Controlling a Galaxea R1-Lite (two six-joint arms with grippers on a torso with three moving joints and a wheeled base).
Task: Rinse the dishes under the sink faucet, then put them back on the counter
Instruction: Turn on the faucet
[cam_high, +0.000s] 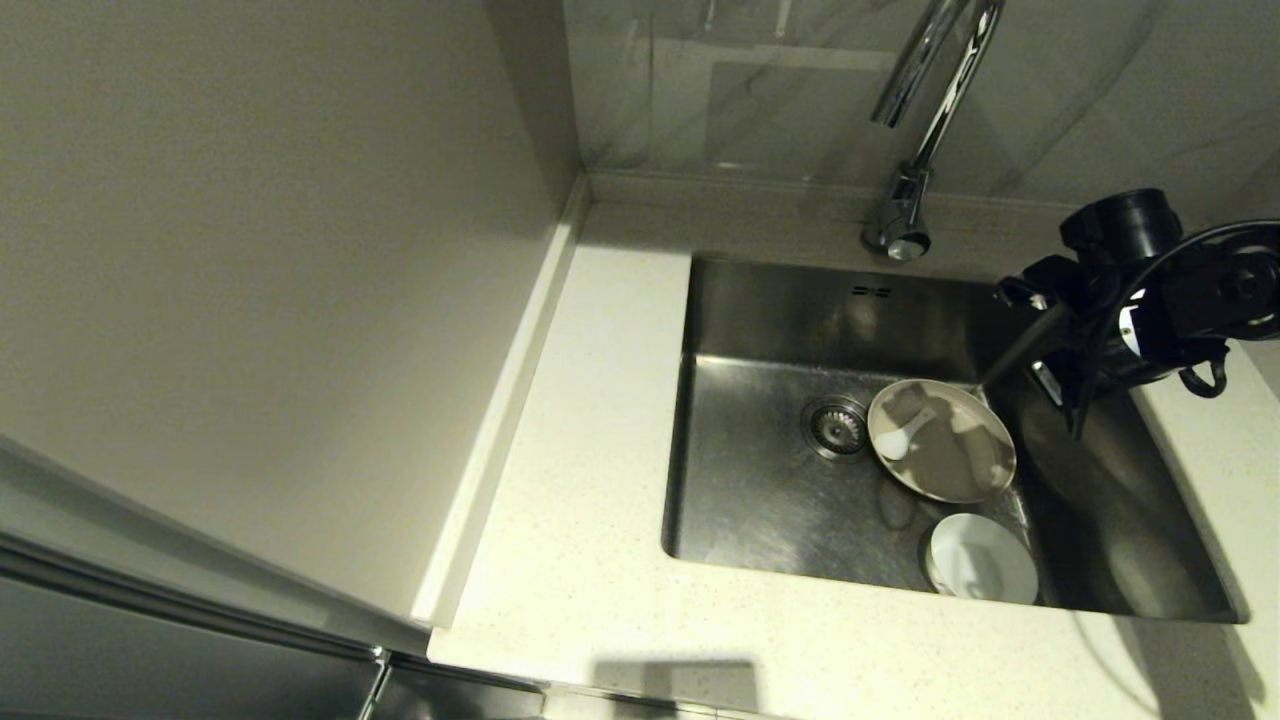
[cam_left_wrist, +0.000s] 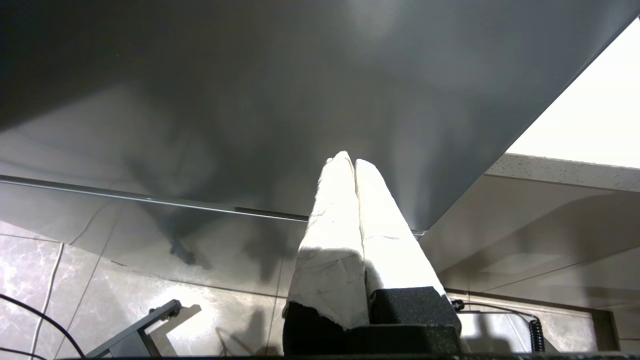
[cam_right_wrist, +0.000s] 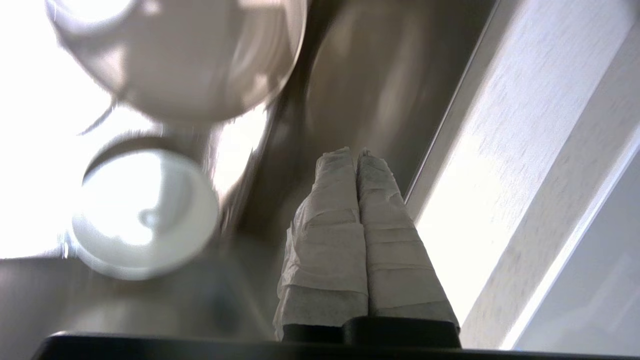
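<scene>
Steel sink (cam_high: 760, 500) w/ plate (cam_high: 950, 450), spoon (cam_high: 897, 440), bowl (cam_high: 985, 560); right claw (cam_high: 985, 380) pressed together, empty, right of plate.

Count at that moment — one shallow cream-white round plate (cam_high: 950, 445), one short white ceramic spoon (cam_high: 898, 440), one small round white bowl (cam_high: 982, 558). One rectangular brushed stainless-steel sink (cam_high: 760, 480) with one round strainer drain (cam_high: 836, 427) and two small overflow slots (cam_high: 872, 291). One tall chrome gooseneck faucet (cam_high: 925, 120), one pale speckled stone counter (cam_high: 570, 560) — that was all.
</scene>
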